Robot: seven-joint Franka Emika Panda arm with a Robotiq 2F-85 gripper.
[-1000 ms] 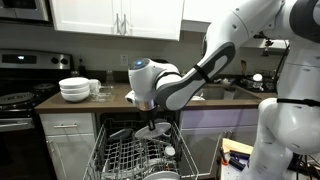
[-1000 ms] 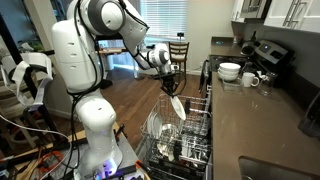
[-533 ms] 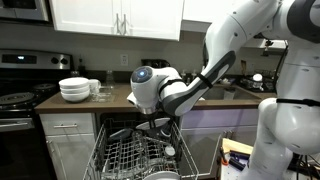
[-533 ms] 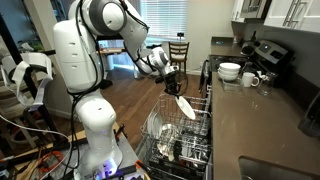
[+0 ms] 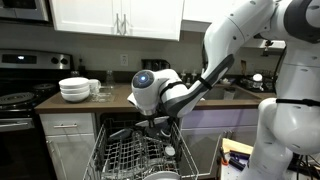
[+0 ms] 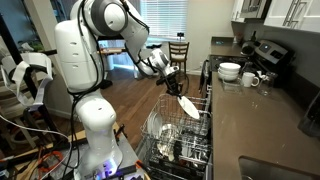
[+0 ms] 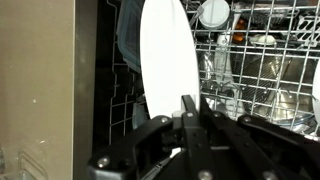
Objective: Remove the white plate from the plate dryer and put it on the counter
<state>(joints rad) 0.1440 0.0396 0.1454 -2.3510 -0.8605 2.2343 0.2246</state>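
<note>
Wrist view had the jaws clamped on the rim of the round white plate (image 7: 168, 60), which hung tilted just over the grey wire plate dryer (image 6: 178, 140). Looked like the carry step. Next it needed swinging toward 3 o'clock onto the dark brown counter (image 6: 265, 125).

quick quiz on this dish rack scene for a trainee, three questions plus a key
1. What stands stacked on the counter?
2. True or false: the gripper is shut on the white plate.
3. The plate is: A lying on the counter, B held over the plate dryer, C out of view.
Key: 1 white bowls; 2 true; 3 B.
</note>
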